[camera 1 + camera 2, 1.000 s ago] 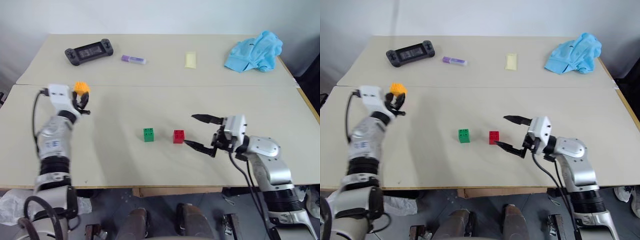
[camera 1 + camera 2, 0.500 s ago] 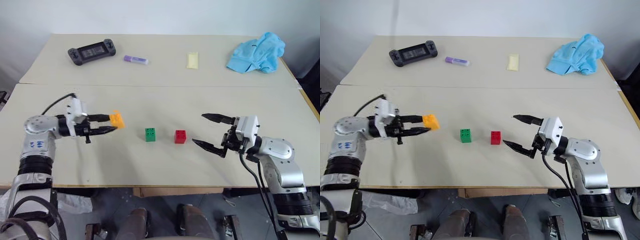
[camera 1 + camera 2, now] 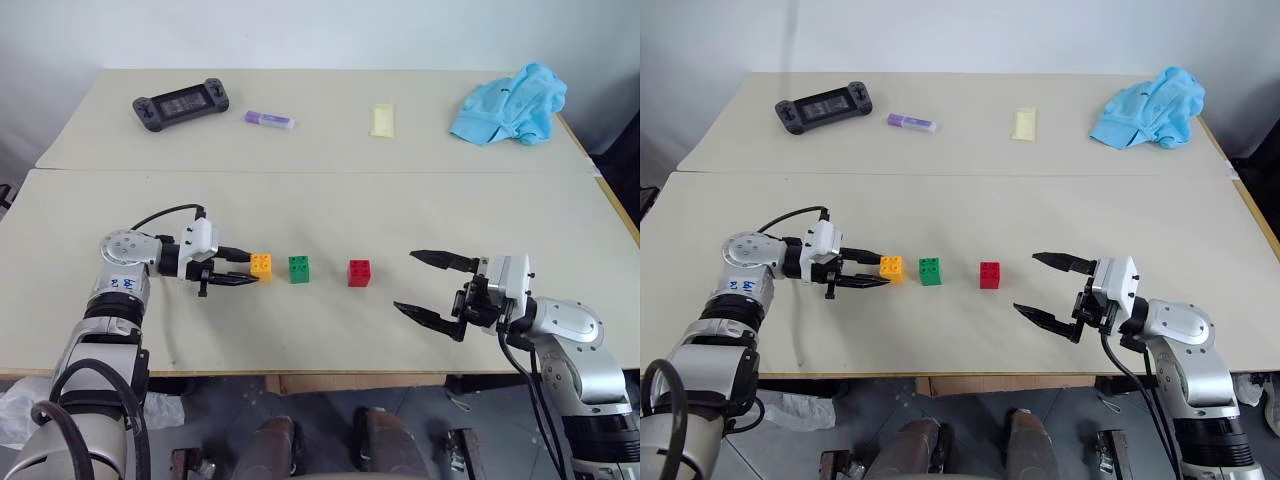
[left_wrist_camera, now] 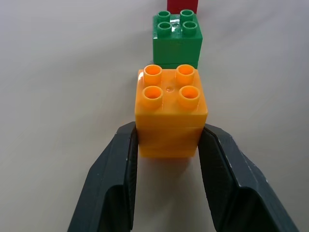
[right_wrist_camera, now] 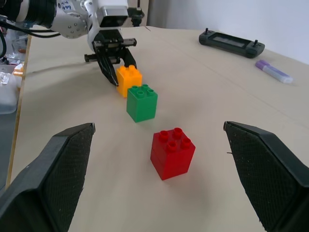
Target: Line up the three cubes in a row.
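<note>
Holding the orange cube (image 3: 261, 265) between its fingers, the left gripper (image 3: 243, 275) is reaching in level from the left in the left eye view. The orange cube is sitting just left of the green cube (image 3: 298, 268), with the red cube (image 3: 359, 272) further right across a wider gap. All three are lying on one left-to-right line on the near table (image 3: 330, 210). The right gripper (image 3: 432, 289) is hanging wide apart and empty, right of the red cube and clear of it.

The right eye view is giving the same layout: orange, green, red in order, left to right.

In the left wrist view, both fingers (image 4: 116, 179) are pressing the orange cube's sides. Its studs are facing up, and it appears to be resting on the table, though contact cannot be confirmed. The green cube is standing close beyond it, the red edge beyond that.

In the right wrist view, the right gripper's fingers (image 5: 53, 169) are standing wide with nothing between them. The three cubes are forming a line running away toward the left gripper.

Judgement: the row is essentially formed. Remaining work is likely releasing the orange cube and withdrawing without nudging it; spacing is uneven and could be evened.
</note>
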Available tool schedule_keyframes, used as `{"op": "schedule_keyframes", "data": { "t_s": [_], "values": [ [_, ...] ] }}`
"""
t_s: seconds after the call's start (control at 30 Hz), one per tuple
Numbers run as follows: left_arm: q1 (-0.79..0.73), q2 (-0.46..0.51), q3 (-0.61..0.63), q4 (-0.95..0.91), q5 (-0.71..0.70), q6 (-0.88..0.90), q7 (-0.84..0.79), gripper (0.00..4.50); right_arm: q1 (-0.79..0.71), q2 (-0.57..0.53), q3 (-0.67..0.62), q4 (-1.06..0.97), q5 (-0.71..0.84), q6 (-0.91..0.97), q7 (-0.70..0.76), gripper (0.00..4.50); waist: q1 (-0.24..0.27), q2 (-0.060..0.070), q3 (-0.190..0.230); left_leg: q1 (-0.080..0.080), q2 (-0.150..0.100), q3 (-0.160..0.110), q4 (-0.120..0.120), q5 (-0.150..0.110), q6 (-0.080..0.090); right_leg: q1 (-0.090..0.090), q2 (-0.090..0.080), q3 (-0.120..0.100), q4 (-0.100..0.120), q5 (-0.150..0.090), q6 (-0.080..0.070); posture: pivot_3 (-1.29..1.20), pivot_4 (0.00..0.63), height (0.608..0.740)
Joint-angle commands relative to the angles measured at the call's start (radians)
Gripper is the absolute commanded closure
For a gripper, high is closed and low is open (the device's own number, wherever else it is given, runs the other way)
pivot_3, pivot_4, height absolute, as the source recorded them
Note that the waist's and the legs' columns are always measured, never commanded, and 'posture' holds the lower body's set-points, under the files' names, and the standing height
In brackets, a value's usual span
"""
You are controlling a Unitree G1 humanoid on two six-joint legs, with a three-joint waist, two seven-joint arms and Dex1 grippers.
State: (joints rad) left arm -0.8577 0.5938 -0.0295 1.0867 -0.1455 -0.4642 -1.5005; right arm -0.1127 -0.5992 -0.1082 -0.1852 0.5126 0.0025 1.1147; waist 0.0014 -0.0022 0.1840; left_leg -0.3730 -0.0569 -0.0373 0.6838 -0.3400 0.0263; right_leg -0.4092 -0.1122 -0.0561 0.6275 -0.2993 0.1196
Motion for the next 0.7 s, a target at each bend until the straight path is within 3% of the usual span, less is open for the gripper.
{"op": "schedule_keyframes", "data": {
  "t_s": [0.03,0.07,0.37,0.7],
  "values": [
    [-0.018,0.008,-0.004,0.017,0.018,-0.026,-0.055,3.05,0.007,-0.006,-0.005,-0.038,0.005,0.002,-0.009,0.0,0.0,0.0,0.0,0.0,0.0,0.0,0.0,0.0,0.0,0.0,0.0,0.0,0.0,0.0,0.0,0.0,0.15,0.74],
    [-0.017,0.011,-0.005,0.022,0.021,-0.018,-0.057,3.05,0.008,-0.007,-0.004,-0.038,0.003,0.002,-0.011,0.0,0.0,0.0,0.0,0.0,0.0,0.0,0.0,0.0,0.0,0.0,0.0,0.0,0.0,0.0,0.0,0.0,0.15,0.74],
    [-0.022,0.021,0.028,0.037,0.019,-0.034,-0.005,0.19,-0.011,-0.009,0.001,-0.014,-0.007,-0.007,-0.005,0.0,0.0,0.0,0.0,0.0,0.0,0.0,0.0,0.0,0.0,0.0,0.0,0.0,0.0,0.0,0.0,0.0,0.15,0.74],
    [-0.026,-0.019,0.055,0.004,0.002,0.003,-0.013,0.06,-0.028,-0.008,0.013,-0.008,-0.01,-0.002,0.005,0.0,0.001,0.0,0.0,0.0,0.0,0.0,0.0,0.0,0.0,0.0,0.0,0.0,0.0,0.0,0.0,0.0,0.15,0.74]
  ]
}}
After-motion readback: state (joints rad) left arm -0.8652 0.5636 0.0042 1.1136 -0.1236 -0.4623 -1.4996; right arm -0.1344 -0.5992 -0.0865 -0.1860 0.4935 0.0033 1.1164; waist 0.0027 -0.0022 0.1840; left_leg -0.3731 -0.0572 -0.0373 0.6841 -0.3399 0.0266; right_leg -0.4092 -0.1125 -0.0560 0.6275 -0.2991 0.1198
